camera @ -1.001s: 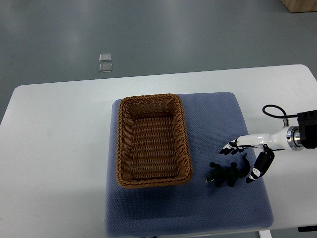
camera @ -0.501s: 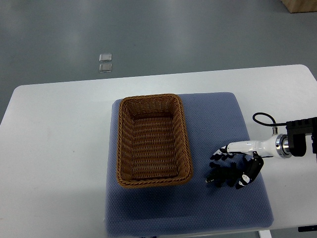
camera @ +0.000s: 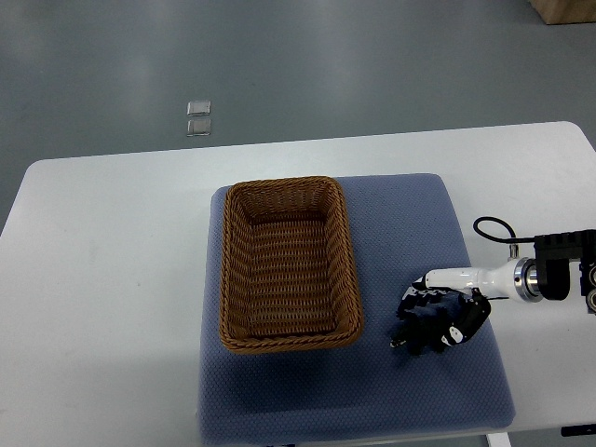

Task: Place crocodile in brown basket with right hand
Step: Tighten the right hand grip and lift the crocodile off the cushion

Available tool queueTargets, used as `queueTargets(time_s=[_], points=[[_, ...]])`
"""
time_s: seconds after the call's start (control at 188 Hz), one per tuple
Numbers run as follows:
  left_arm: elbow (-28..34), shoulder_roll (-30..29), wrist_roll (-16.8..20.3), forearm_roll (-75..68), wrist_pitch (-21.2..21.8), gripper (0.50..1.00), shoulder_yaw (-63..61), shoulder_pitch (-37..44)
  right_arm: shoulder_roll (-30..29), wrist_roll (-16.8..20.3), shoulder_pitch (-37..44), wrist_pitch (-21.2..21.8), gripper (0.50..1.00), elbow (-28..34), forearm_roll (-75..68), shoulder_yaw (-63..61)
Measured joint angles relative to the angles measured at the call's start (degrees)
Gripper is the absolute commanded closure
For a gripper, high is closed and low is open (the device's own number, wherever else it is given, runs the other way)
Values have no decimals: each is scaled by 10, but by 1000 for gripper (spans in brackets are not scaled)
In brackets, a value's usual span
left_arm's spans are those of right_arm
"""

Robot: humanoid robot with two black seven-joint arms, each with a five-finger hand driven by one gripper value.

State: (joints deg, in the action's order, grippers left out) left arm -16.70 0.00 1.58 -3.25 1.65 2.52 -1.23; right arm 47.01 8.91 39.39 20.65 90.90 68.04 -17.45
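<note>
Currently listed: crocodile (camera: 414, 335), dark toy, lying on blue mat (camera: 400, 223), just right of brown basket (camera: 223, 279), near its near-right corner. Right hand (camera: 447, 315) curled over toy, fingers wrapped round body, judged ready for lift. Basket empty, mouth up, for receiving.

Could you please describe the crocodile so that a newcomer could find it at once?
On the white table lies a blue mat with a brown basket on it. Right of the basket's near corner, gripped by the right hand, is the crocodile: the only small, dark toy there.
</note>
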Motion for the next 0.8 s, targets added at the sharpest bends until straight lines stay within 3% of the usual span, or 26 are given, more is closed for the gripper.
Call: queueTargets(time_s=[0.133, 0.24, 0.58, 0.799], points=[[0, 0, 0, 0, 0, 500, 0, 0, -1, -6, -1, -4, 881, -4, 4, 0], [0, 0, 0, 0, 0, 500, 0, 0, -2, -11, -2, -9, 912, -6, 11, 1], [-1, 0, 0, 0, 0, 500, -1, 0, 2, -19, 0, -11, 987, -6, 13, -5], [0, 0, 0, 0, 0, 500, -1, 0, 7, -22, 4, -7, 991, -6, 7, -31]])
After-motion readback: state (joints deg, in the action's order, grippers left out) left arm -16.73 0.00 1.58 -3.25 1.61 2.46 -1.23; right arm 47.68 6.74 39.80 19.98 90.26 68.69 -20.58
